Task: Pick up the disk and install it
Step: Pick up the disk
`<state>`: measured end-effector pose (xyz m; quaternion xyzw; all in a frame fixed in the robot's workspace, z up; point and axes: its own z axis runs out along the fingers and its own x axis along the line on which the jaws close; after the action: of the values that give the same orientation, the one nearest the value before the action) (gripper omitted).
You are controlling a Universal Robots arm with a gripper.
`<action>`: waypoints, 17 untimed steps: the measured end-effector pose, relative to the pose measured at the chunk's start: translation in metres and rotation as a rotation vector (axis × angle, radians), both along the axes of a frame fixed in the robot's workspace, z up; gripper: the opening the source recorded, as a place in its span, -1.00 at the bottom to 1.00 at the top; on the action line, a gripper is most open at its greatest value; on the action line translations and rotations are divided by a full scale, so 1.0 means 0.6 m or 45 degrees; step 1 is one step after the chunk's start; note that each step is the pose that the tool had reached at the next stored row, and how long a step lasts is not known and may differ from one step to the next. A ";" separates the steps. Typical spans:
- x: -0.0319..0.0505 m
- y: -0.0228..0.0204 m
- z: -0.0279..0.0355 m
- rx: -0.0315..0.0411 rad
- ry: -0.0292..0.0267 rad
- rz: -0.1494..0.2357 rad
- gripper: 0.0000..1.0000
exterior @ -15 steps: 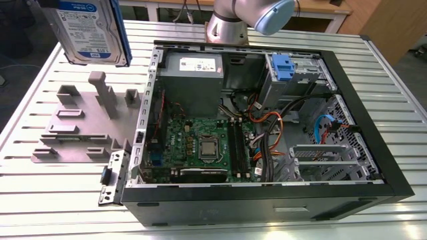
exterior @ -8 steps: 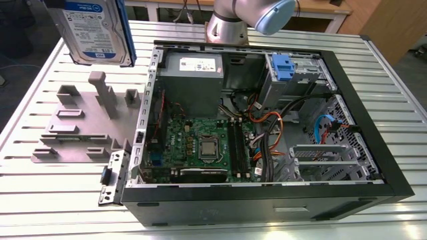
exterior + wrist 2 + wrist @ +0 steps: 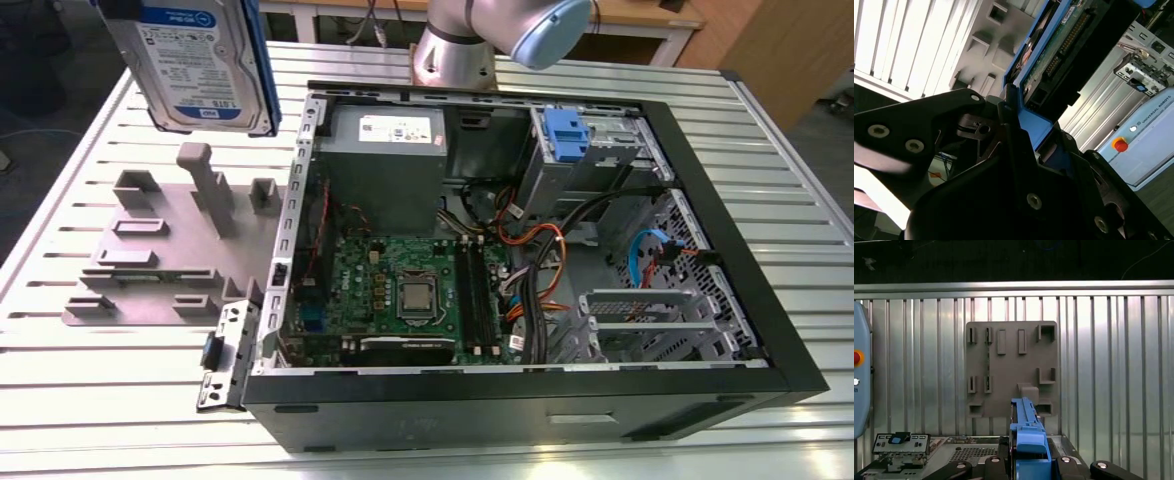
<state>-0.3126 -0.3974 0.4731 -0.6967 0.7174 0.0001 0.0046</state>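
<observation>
- While the open computer case (image 3: 534, 415) sits on the counter (image 3: 107, 400), the disk (image 3: 200, 65) hangs upper left in the exterior view.
- Likely stiff, weighty, shock-sensitive — best held by its blue frame.
- End effector (image 3: 1029, 462) clamps that frame.

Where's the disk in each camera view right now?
Exterior view: the disk hangs at the picture's upper left, above the grey fixture plate.
Second wrist view: the disk runs edge-on, circuit board showing, plate behind.
First wrist view: its blue edge crosses the plate.
Shared landmark: the plate.
</observation>
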 end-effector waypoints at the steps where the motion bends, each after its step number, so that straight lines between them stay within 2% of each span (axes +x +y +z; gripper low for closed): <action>1: 0.001 -0.0014 0.000 -0.0001 0.0001 0.000 -0.27; 7: 0.007 -0.0086 0.000 -0.0004 0.0000 -0.001 -0.27; 17: 0.029 -0.0094 0.000 -0.0005 0.0000 -0.004 -0.27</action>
<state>-0.2954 -0.4030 0.4731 -0.6956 0.7184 -0.0001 0.0045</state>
